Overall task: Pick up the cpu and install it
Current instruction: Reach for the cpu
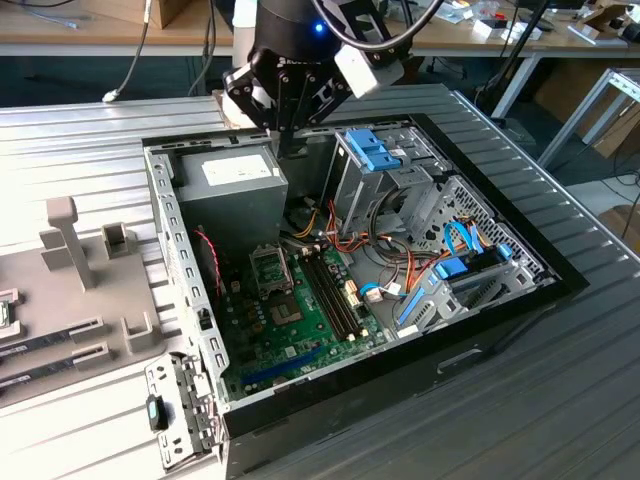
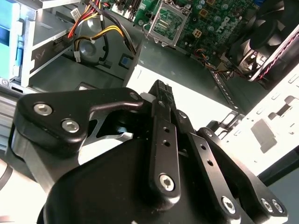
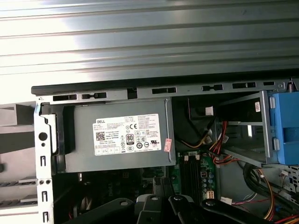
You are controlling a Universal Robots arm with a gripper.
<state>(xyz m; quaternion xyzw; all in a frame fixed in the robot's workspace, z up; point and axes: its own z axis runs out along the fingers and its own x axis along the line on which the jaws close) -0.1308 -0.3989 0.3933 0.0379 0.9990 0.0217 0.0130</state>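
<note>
The gripper (image 1: 289, 148) pointed straight down, its fingers (image 2: 163, 130) pressed together, above the power supply (image 1: 232, 180) inside the open computer case (image 1: 560, 285). The cpu (image 1: 5, 310) seemingly lay well apart, on the grey fixture (image 1: 90, 300) at the exterior view's left edge.

arm (image 1: 285, 35): we see it upright, reaching in from above | gripper (image 1: 290, 140): we see it pointing straight down | fingers (image 2: 163, 121): we see them pressed together at the tips in both wrist views

Matte black gripper (image 2: 162, 89), silver hex screws (image 2: 167, 182), jointed black links (image 2: 88, 109), blue wrist light (image 1: 318, 28)
</note>
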